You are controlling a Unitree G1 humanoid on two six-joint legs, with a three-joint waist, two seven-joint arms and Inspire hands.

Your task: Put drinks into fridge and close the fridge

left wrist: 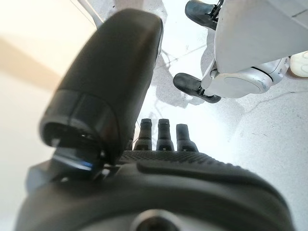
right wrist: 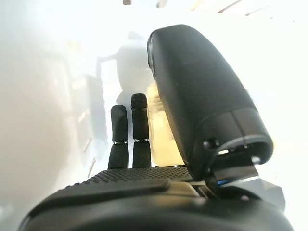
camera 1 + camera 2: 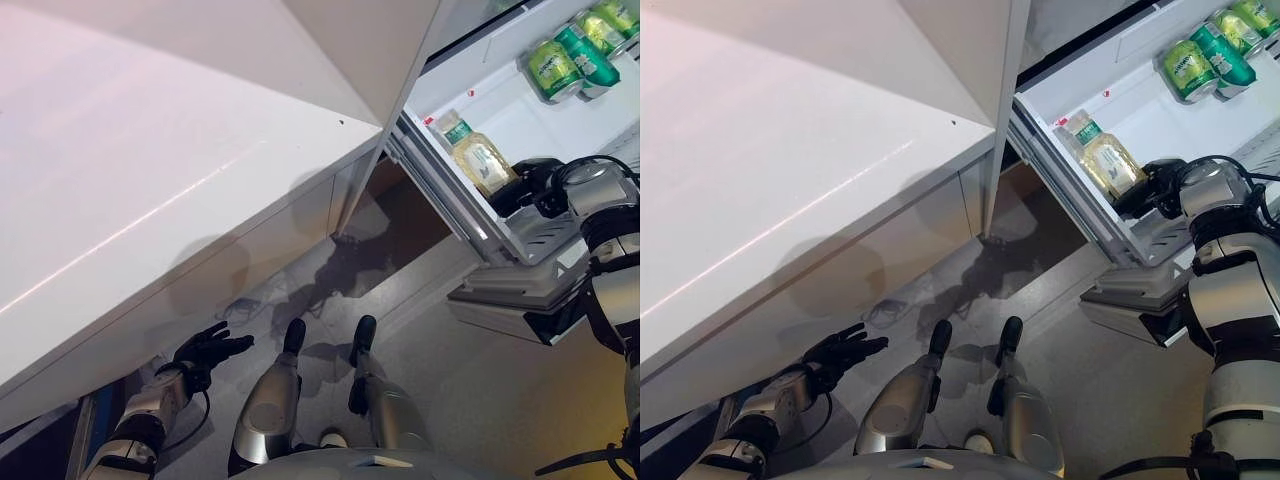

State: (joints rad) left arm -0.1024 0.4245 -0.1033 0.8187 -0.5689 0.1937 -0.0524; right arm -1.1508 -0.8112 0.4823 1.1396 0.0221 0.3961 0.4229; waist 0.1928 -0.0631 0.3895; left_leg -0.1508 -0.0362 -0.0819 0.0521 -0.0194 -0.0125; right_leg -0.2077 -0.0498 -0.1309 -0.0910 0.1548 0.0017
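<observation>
A bottle of pale yellow drink (image 3: 478, 157) with a green label lies on a white shelf (image 3: 520, 110) of the open fridge, at the right. My right hand (image 3: 530, 187) is at the bottle's base, with its fingers straight. In the right wrist view the bottle (image 2: 161, 130) shows between the thumb and the straight fingers (image 2: 139, 125). Green cans (image 3: 570, 55) lie further back on the same shelf. My left hand (image 3: 210, 350) hangs low at the lower left, open and empty, above the floor.
A large white counter (image 3: 150, 180) fills the left and stands beside my left arm. A white upright panel (image 3: 350, 40) stands between the counter and the fridge. A lower grey fridge tray (image 3: 520, 300) juts out under my right arm.
</observation>
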